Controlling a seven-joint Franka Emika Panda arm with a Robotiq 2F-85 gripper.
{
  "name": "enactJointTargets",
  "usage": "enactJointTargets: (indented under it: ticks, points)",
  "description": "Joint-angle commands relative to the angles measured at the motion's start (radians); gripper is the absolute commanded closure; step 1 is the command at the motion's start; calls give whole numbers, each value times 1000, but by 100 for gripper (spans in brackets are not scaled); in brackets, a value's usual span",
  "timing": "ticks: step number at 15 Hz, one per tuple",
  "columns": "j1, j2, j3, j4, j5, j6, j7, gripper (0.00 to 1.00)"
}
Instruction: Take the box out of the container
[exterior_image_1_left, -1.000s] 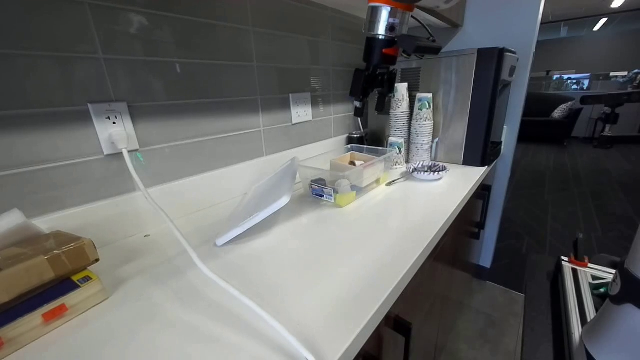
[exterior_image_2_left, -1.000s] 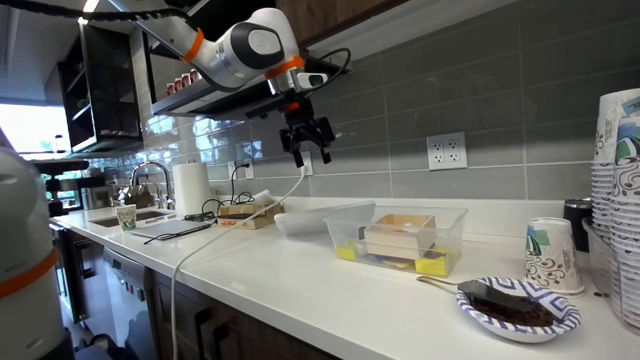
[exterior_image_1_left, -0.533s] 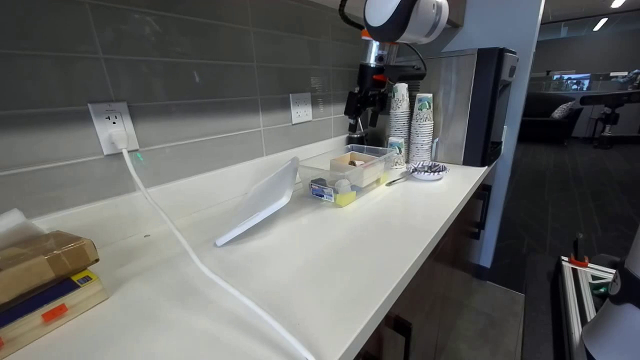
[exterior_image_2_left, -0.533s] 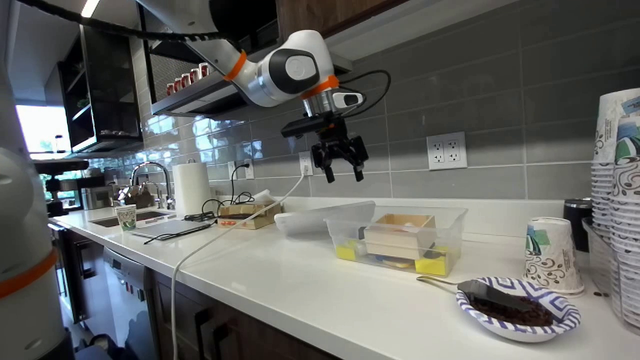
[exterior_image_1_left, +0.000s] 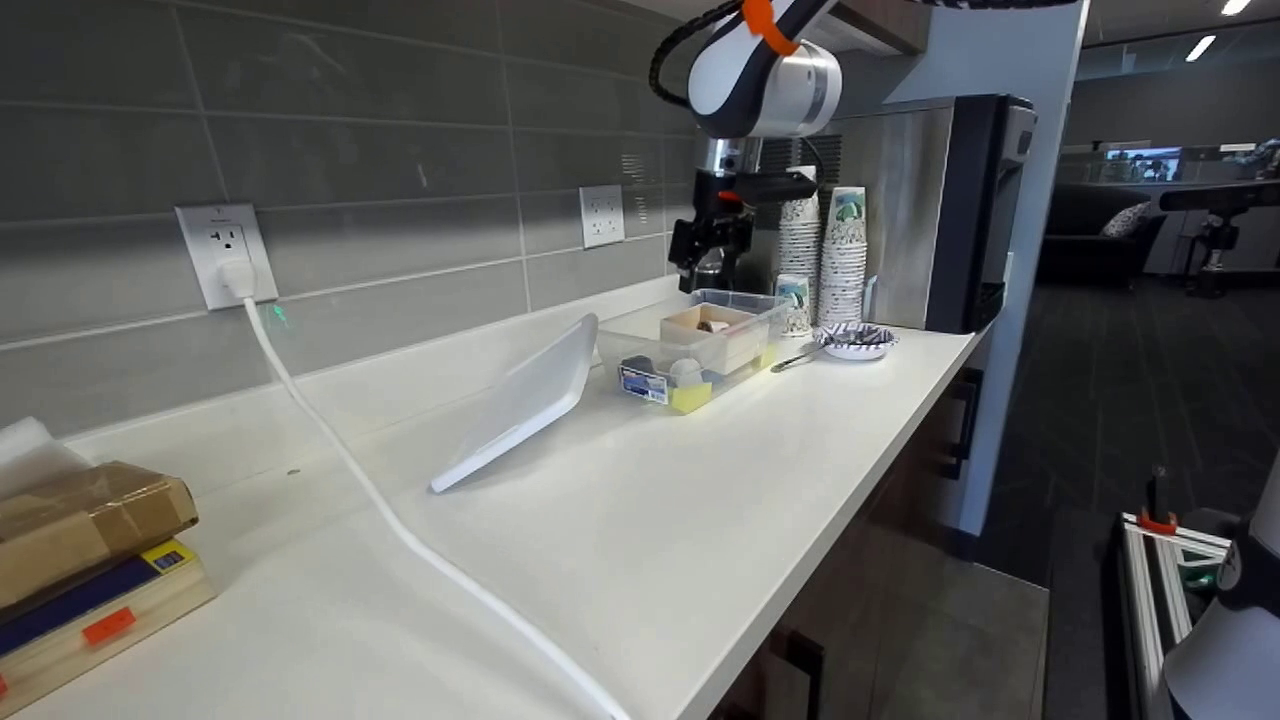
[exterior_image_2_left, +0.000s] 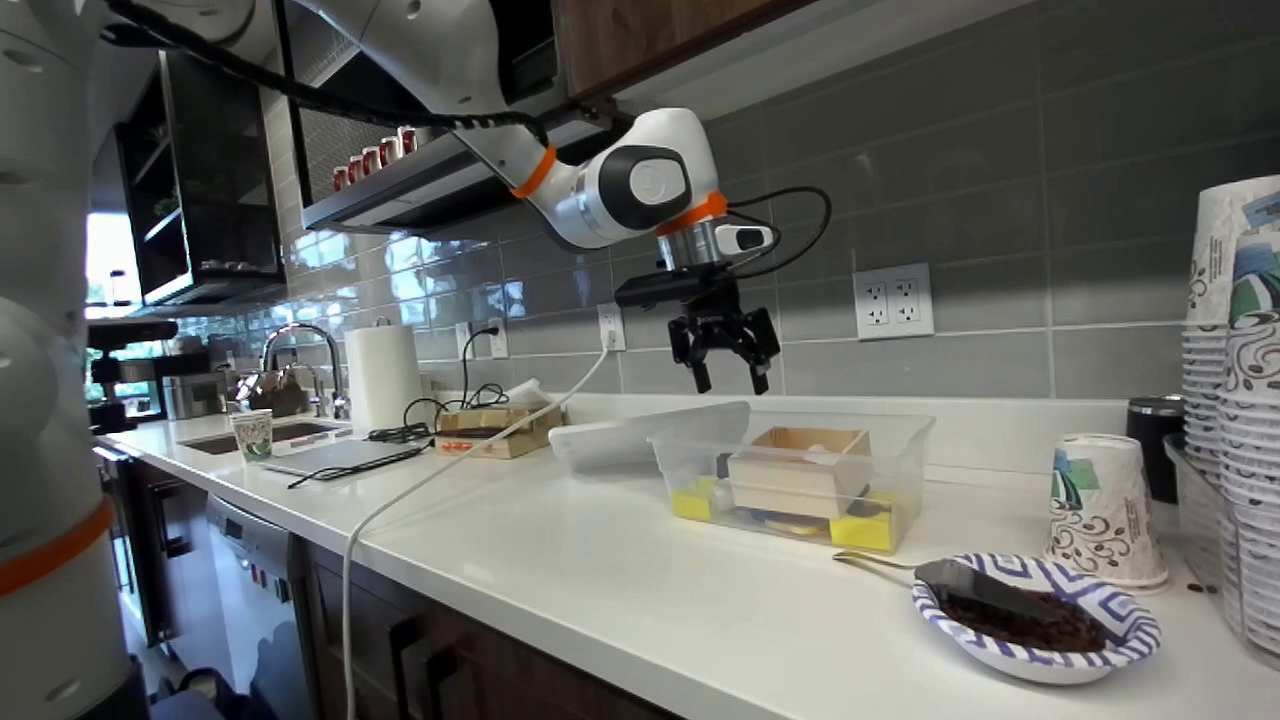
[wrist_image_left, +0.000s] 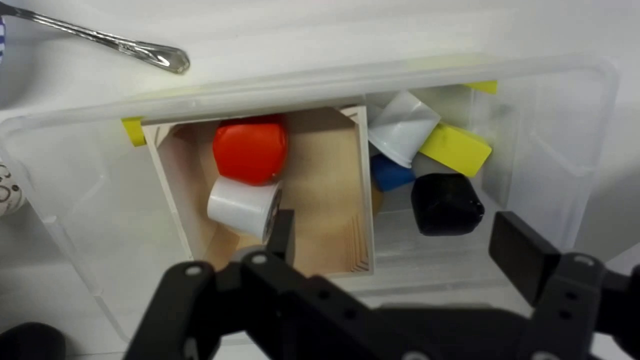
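Observation:
The box (exterior_image_2_left: 785, 485) is a small open light-wood tray inside the clear plastic container (exterior_image_2_left: 905, 450). The box (exterior_image_1_left: 735, 348) and container (exterior_image_1_left: 625, 345) show in both exterior views. In the wrist view the box (wrist_image_left: 327, 170) holds a red item (wrist_image_left: 250, 150) and a white cup (wrist_image_left: 240, 205), within the container (wrist_image_left: 545, 125). My gripper (exterior_image_2_left: 731, 383) is open and empty, above the container's far side. In the wrist view the gripper (wrist_image_left: 400, 240) has one finger over the box's inside and the other over the container's end, beyond a black item (wrist_image_left: 445, 205). The fingers appear apart from the box.
The whitish lid (exterior_image_1_left: 530, 405) leans against the backsplash beside the container. Yellow blocks (wrist_image_left: 457, 150), a white cup (wrist_image_left: 405, 127) and a blue item (wrist_image_left: 390, 172) lie beside the box. A patterned bowl (exterior_image_2_left: 1040, 630) with utensils and stacked paper cups (exterior_image_2_left: 1105, 510) stand near the container's other end.
My arm has come down and across toward the container, ending closer above it. The gripper stays open. The box, container and lid have not moved.

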Motion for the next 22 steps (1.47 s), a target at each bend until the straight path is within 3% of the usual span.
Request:
enactJointTargets:
  ticks: [1, 8, 22]
  points:
    - [-13, 98, 24, 106, 16, -24, 13, 0]
    - [-25, 189, 45, 179, 37, -68, 32, 0]
    - [-39, 233, 47, 322, 29, -250, 67, 0]
